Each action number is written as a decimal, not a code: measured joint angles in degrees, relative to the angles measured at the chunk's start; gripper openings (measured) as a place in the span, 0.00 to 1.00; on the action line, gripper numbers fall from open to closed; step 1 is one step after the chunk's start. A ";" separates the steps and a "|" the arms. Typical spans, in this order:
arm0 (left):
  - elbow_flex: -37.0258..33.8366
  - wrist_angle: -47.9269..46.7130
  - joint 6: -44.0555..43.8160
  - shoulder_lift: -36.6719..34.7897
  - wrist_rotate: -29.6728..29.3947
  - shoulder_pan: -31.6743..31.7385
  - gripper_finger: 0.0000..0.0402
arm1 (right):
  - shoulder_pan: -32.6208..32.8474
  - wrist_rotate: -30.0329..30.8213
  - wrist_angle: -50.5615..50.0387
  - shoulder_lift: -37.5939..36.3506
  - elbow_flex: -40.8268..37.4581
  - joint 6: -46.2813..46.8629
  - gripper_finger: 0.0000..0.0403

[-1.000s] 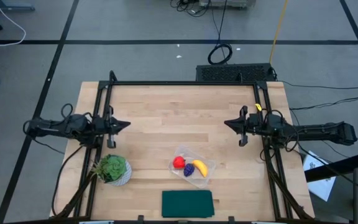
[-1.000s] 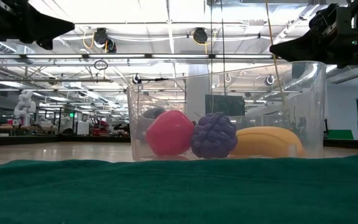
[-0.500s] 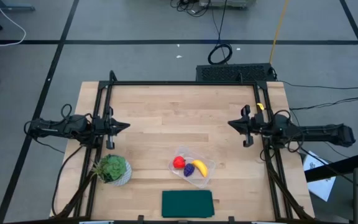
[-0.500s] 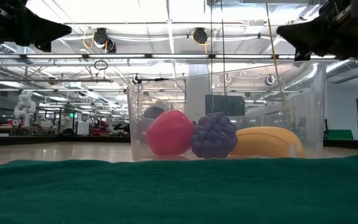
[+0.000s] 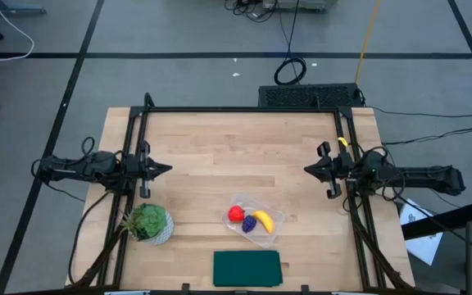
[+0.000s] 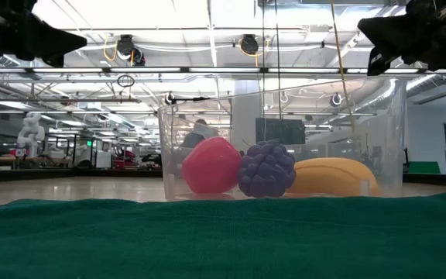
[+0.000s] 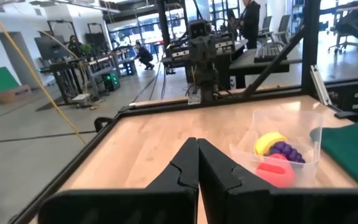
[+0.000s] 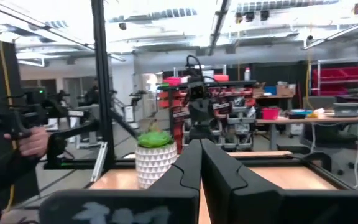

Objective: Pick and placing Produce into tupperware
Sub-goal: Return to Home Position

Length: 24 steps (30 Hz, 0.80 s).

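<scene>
Three toy pieces lie in the clear tub (image 5: 274, 237) near the table's front in the high view: red fruit (image 5: 235, 215), grapes (image 5: 250, 222) and banana (image 5: 264, 220). The banana's long axis slants along the tub's length. The left gripper (image 5: 161, 168) and right gripper (image 5: 310, 170) hang at opposite sides, well apart from it. In the low view the pieces sit side by side behind a green cloth (image 6: 207, 240). In each wrist view that arm's fingers are pressed together, holding nothing, and the right wrist view has a potted plant (image 8: 156, 155) beyond them.

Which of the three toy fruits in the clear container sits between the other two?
The purple grape bunch: the red fruit lies on one side of it, the yellow banana on the other.
</scene>
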 joint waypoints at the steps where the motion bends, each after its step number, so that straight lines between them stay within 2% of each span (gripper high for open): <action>1: 0.00 -0.21 -0.14 0.01 0.00 0.00 0.00 | 0.00 -0.31 -0.57 -0.28 0.00 -0.07 0.00; 6: -1.06 -1.37 -1.34 0.11 0.06 0.00 0.00 | 0.00 -2.47 -4.79 -0.89 0.01 -1.41 0.00; 11: -1.22 -1.57 -1.95 0.11 4.11 0.00 0.00 | 0.18 -3.50 -3.98 -0.88 0.02 -1.86 0.00; 14: -1.22 -1.62 -1.75 0.09 4.62 -0.04 0.00 | 1.32 -5.49 -3.97 -0.88 0.01 -2.43 0.00; 19: -2.17 -1.11 -0.84 0.07 7.35 -0.01 0.00 | 3.00 -5.62 -3.81 -0.90 0.00 -2.95 0.00; 24: -3.25 0.72 -0.42 0.04 6.95 0.00 0.00 | 3.06 -5.39 -3.61 -0.90 0.01 -2.90 0.00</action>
